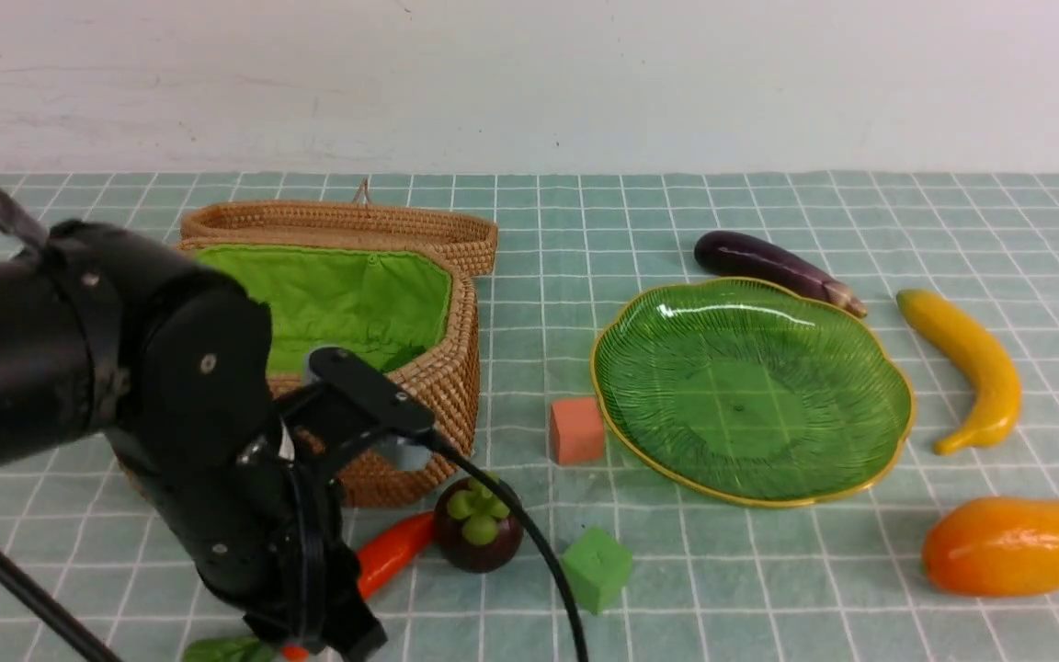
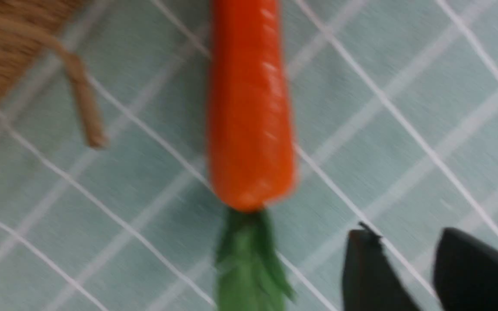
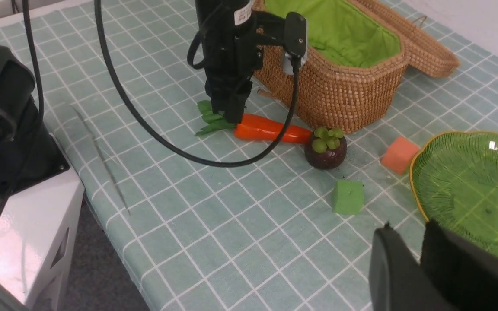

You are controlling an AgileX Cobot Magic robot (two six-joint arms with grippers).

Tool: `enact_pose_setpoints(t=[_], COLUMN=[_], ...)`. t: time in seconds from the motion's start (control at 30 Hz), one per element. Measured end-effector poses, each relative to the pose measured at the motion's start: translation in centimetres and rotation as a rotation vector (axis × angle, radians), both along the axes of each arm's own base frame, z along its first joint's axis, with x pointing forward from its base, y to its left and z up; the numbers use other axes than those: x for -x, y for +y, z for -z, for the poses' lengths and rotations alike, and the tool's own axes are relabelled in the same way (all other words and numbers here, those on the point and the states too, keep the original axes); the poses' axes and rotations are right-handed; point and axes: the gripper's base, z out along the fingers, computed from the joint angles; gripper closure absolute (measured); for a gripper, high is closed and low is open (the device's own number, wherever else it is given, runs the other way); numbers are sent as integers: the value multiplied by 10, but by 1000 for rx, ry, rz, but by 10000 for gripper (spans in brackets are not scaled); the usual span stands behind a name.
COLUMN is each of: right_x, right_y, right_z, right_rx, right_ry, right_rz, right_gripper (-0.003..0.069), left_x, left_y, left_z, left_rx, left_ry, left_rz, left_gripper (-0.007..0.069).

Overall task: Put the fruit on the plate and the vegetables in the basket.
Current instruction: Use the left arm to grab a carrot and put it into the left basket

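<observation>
Front view: basket (image 1: pixel 456 368) open on the left, plate (image 1: pixel 750 395) on the right.
Carrot (image 1: pixel 396 552): on the counter (image 1: pixel 768 588), tip just beside the mangosteen (image 1: pixel 479 533).
Plate surroundings: banana (image 1: pixel 975 368) and mango (image 1: pixel 1012 544) to its right, eggplant (image 1: pixel 768 262) behind.
Left tool (image 2: pixel 404 231): at the carrot's leafy end; partly open, holding nothing.
Right tool (image 3: pixel 409 229): fingers partly open, near the plate.

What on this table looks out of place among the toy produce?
Two plain cubes: a salmon cube beside the plate and a green cube near the mangosteen. They are neither fruit nor vegetable. Nothing looks spilled or damaged.
</observation>
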Motion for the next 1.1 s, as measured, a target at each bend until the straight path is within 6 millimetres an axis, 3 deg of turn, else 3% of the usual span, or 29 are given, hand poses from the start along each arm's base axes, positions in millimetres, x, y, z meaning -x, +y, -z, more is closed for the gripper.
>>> enact_pose_setpoints(t=[0.13,0.23,0.37,0.53,0.8,0.87,0.97,1.07,1.1], right_x=[0,1,1,1,3,3,1,-2,-2], right_y=[0,1,1,1,3,3,3,2,2], right_z=[0,0,0,-1,-2,-2,-5,-11,-11], right_rx=[-7,-14,-14,-20,-40,-42,-72,-113,-118], right_ry=[5,8,9,10,15,14,-13,-60,-67], right_rz=[-1,-4,-4,-9,-26,-27,-13,16,19], right_gripper=[537,537,536,537,537,537,537,536,535], left_x=[-17,-24,-30,-36,-35,-31,-23,-8,-6], left_y=[8,7,3,4,6,9,16,26,27], left_z=[14,27,48,69,68,59,15,-44,-47], left_rx=[12,2,-25,-86,-105,-133,-137,-114,-121], left_ry=[-74,-62,-23,10,22,44,16,-71,-72], left_rz=[-33,-35,-30,-20,-40,-39,-60,-45,-31], left_gripper=[189,150,155,226,250,250,250,250,250])
